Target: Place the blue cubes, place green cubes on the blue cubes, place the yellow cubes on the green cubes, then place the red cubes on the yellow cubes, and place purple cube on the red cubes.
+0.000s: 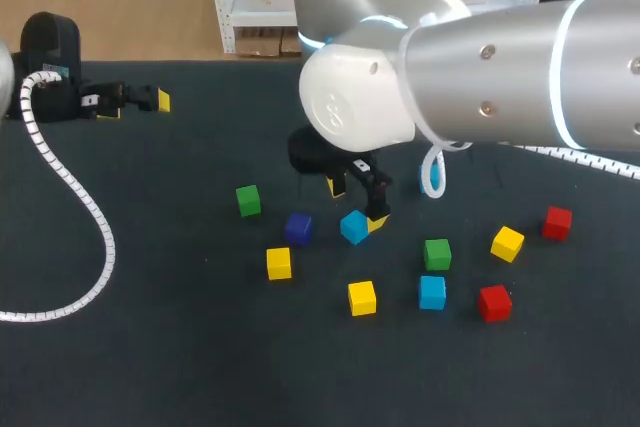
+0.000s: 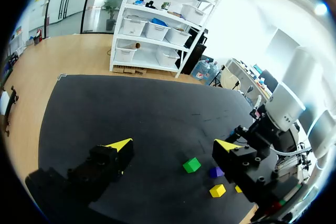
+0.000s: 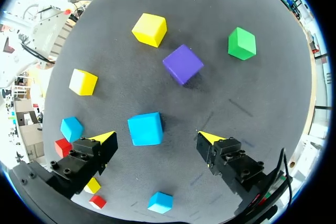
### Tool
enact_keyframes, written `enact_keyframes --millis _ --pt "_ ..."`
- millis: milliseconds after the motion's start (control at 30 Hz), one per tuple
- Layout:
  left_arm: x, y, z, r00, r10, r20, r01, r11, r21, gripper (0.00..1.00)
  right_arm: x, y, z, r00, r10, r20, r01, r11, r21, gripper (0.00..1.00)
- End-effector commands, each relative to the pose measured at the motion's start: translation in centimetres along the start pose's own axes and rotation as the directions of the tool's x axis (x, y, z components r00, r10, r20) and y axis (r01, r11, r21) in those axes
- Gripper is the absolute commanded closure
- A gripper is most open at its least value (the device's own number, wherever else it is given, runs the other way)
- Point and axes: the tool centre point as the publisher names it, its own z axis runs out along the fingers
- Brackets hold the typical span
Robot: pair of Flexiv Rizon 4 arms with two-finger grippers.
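Note:
My right gripper (image 1: pixel 356 205) hangs open over the middle of the table, with a light blue cube (image 1: pixel 353 227) (image 3: pixel 145 128) between its fingers, nearer one of them and not gripped. Just to the left of it sit a purple cube (image 1: pixel 298 228) (image 3: pixel 182 64), a green cube (image 1: pixel 248 200) (image 3: pixel 242 43) and a yellow cube (image 1: pixel 279 263) (image 3: pixel 149 29). My left gripper (image 1: pixel 137 107) (image 2: pixel 176 142) stands open and empty at the far left rear, well away from the cubes.
More cubes lie to the front right: yellow (image 1: pixel 362 298), blue (image 1: pixel 432 292), green (image 1: pixel 437 254), yellow (image 1: pixel 507 243), and two red ones (image 1: pixel 494 302) (image 1: pixel 557 222). A white cable (image 1: pixel 95 232) loops over the table's left side.

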Motion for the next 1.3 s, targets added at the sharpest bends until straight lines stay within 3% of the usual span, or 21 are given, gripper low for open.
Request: enact_keyframes --millis 33,67,200,267,500,733,867,1300 --pt "0.0 0.0 0.0 1.0 0.0 0.0 0.0 1.0 0.0 0.0 0.1 -0.6 0.4 1.0 0.002 0.008 -0.001 1.0 -0.013 0.06" --pt "0.0 0.0 0.0 1.0 0.0 0.0 0.0 1.0 0.0 0.0 0.1 -0.6 0.5 1.0 0.0 0.014 0.0 1.0 -0.015 0.16" --pt "0.0 0.0 0.0 1.0 0.0 0.0 0.0 1.0 0.0 0.0 0.0 -0.6 0.8 1.0 -0.003 0.016 0.003 1.0 -0.019 0.31" --pt "0.0 0.0 0.0 1.0 0.0 0.0 0.0 1.0 0.0 0.0 0.0 -0.6 0.9 1.0 -0.004 0.018 0.004 1.0 -0.02 0.51" --pt "0.0 0.0 0.0 1.0 0.0 0.0 0.0 1.0 0.0 0.0 0.0 -0.6 1.1 1.0 -0.003 0.023 0.003 1.0 -0.028 0.6" --pt "0.0 0.0 0.0 1.0 0.0 0.0 0.0 1.0 0.0 0.0 0.0 -0.3 1.1 0.999 0.015 0.034 -0.014 1.0 -0.028 0.91" --pt "0.0 0.0 0.0 1.0 0.0 0.0 0.0 1.0 0.0 0.0 0.2 -0.1 1.0 0.999 0.029 0.037 -0.028 0.999 -0.033 1.0" --pt "0.0 0.0 0.0 1.0 0.0 0.0 0.0 1.0 0.0 0.0 2.6 1.2 -0.9 0.977 0.191 0.091 -0.19 0.982 -0.011 1.0"
